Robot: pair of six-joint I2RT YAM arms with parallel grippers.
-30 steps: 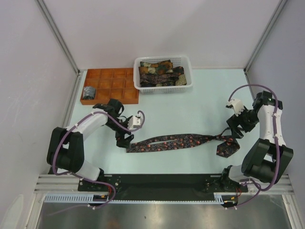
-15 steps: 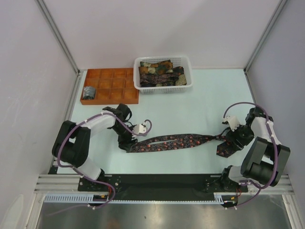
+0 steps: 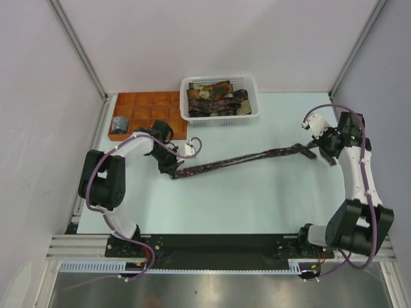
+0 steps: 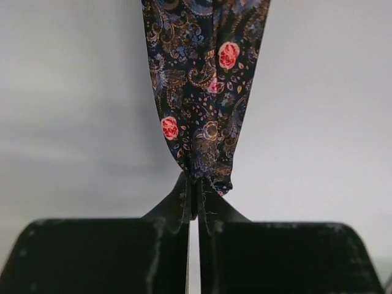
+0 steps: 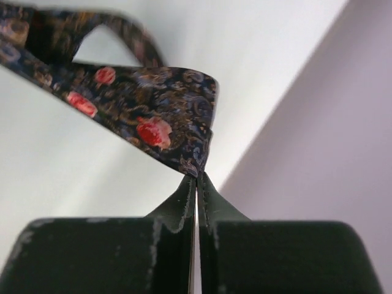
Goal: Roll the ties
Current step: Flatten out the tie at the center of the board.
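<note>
Left fingers (image 4: 195, 199) pinched on one end of the dark tie (image 3: 241, 159); right fingers (image 5: 197, 184) pinched on the other; stretched above the surface (image 3: 257, 205).

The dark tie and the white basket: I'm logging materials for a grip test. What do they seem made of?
The dark tie looks like woven fabric, perhaps silk or polyester: it bunches softly at the left gripper and carries a fine paisley and pink-red floral pattern with a slight sheen. The white basket looks like rigid moulded plastic, matte, with slotted mesh walls.
</note>
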